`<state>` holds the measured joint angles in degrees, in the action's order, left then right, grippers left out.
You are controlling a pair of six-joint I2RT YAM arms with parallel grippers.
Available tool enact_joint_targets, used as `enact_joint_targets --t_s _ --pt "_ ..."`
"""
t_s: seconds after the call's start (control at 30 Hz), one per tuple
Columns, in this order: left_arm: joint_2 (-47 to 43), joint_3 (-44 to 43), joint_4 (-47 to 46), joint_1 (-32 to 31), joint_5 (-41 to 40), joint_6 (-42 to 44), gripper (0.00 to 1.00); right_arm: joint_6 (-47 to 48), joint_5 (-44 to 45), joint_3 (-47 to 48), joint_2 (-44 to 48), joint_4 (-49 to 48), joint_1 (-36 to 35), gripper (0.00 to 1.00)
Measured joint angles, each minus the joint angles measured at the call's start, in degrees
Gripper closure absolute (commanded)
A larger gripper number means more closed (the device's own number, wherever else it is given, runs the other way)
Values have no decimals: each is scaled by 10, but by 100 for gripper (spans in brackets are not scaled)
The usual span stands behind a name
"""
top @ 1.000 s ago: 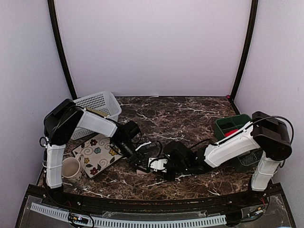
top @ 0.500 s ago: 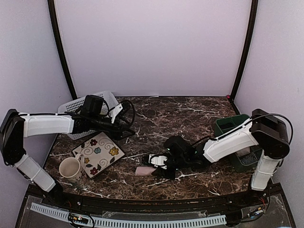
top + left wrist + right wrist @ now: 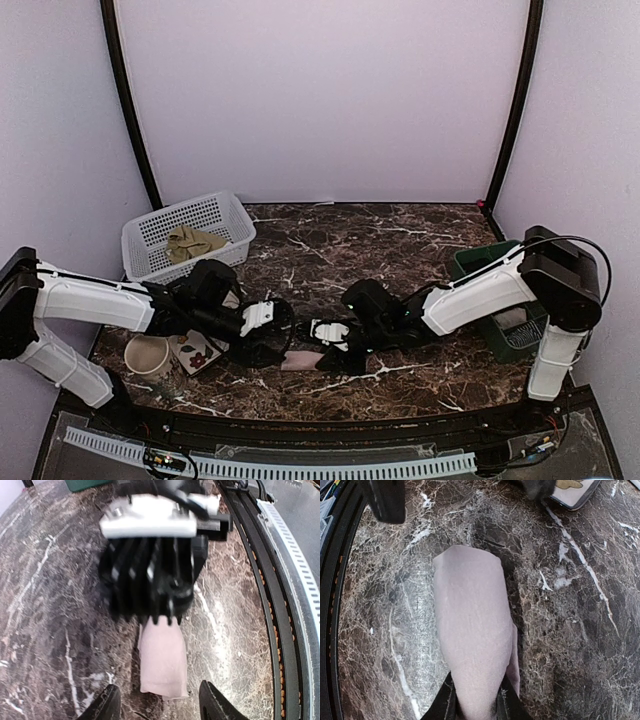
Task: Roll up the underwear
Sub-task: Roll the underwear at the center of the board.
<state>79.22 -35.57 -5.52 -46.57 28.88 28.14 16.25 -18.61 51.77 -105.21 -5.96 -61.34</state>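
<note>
Two garments, two places. The pink underwear lies on the table close to its near edge, already a narrow folded strip. The olive underwear sits crumpled in the white basket at the far left. My right end effector pinches one end of the pink strip, low to the table, so that end is anchored. My left end effector hovers just short of the free end, fingers spread wider than the cloth and holding nothing, facing the right one along the strip. I judge this is set up for rolling: one end fixed, the other to be turned over toward it. The floral plate and mug crowd my left side.
</note>
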Motion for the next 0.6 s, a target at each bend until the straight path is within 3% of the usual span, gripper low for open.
enact_joint_targets --t_s 0.43,0.6 --pt "99 7 -74 -29 -4 -5 47 -5 4 0 0 -1 0 100" --pt "116 7 -101 -32 0 -2 59 -9 5 0 0 -1 0 100"
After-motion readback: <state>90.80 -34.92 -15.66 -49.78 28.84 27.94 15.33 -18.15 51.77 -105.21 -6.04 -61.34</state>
